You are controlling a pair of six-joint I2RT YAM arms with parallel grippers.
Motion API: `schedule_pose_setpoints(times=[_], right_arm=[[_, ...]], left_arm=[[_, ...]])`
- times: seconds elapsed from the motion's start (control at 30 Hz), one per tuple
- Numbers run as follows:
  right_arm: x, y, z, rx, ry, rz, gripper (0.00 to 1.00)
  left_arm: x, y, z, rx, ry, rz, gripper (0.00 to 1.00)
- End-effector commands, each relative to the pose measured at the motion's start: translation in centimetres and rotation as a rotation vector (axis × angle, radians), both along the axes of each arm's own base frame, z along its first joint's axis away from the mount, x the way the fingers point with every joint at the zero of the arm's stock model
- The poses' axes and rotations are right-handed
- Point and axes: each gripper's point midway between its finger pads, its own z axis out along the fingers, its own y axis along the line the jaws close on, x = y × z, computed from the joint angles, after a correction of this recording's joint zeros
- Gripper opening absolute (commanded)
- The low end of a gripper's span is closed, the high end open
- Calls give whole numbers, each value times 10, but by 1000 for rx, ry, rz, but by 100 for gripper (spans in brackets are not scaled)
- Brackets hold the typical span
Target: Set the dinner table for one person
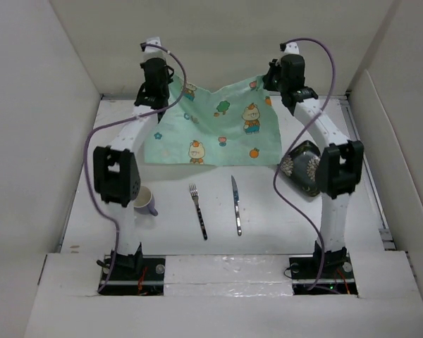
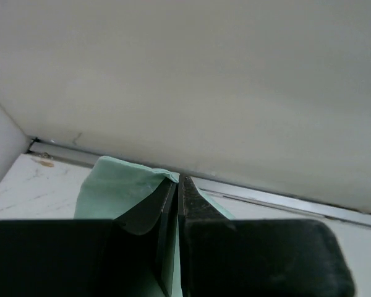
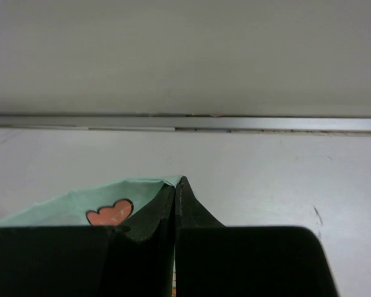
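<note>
A mint-green cartoon-printed placemat (image 1: 215, 127) hangs stretched between both grippers at the far side of the white dinner table (image 1: 268, 225), its near edge resting on the tabletop. My left gripper (image 1: 157, 88) is shut on the placemat's far left corner (image 2: 120, 185). My right gripper (image 1: 282, 83) is shut on its far right corner (image 3: 80, 207). A fork (image 1: 198, 210) and a knife (image 1: 236, 205) lie side by side in front of the placemat. A purple-and-white cup (image 1: 144, 201) stands at the near left. A dark patterned plate (image 1: 302, 166) sits at the right, partly behind my right arm.
White walls (image 1: 218, 42) close in the table at the back and both sides. A metal strip (image 3: 185, 122) runs along the foot of the back wall, close beyond both grippers. Purple cables loop off both arms.
</note>
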Motion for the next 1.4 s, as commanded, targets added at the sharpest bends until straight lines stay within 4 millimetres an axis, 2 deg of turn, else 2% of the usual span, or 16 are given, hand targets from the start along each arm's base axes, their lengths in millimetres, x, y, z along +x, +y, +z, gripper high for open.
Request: schedule_pose_setpoints(times=[0.0, 0.03, 0.07, 0.1, 0.13, 0.17, 0.27, 0.4, 0.47, 0.5, 0.53, 0.6, 0.8, 0.97, 1.17, 1.37], right_arm=[[41, 4, 29, 55, -64, 6, 0], [52, 5, 24, 64, -59, -4, 3], [63, -5, 12, 63, -23, -48, 16], [80, -7, 12, 95, -45, -59, 35], [85, -4, 11, 105, -54, -50, 63], [88, -4, 12, 118, -63, -29, 70], [84, -8, 27, 125, -96, -44, 78], [54, -19, 28, 105, -70, -75, 74], [9, -8, 3, 124, 3, -11, 28], [13, -7, 13, 150, -35, -12, 28], [-13, -3, -14, 153, 26, -1, 10], [-30, 13, -18, 192, -8, 28, 0], [-79, 19, -99, 158, 149, 15, 6], [-94, 39, -189, 72, 416, 63, 29], [-96, 37, -218, 12, 505, 36, 40], [-103, 31, -236, -87, 612, -11, 45]], left_arm=[[46, 15, -30, 58, 79, 55, 0], [57, 13, -38, 55, 98, 54, 7], [69, 20, -11, 36, 45, 78, 23], [85, 18, -66, 63, 159, 87, 40], [91, 26, -71, 71, 173, 106, 69], [95, 31, -54, 68, 135, 145, 78], [97, 46, -85, 62, 188, 172, 99], [80, 45, -72, 42, 182, 158, 95], [67, 33, -87, 16, 233, 84, 63], [63, 33, -73, -4, 212, 85, 62], [57, 27, -92, -19, 260, 53, 44], [43, 20, -95, -74, 294, 22, 35], [-1, -12, -151, -115, 555, -99, 39], [-42, -118, -185, -122, 661, -319, 54], [-64, -178, -217, -150, 727, -437, 66], [-73, -180, -263, -170, 824, -431, 67]])
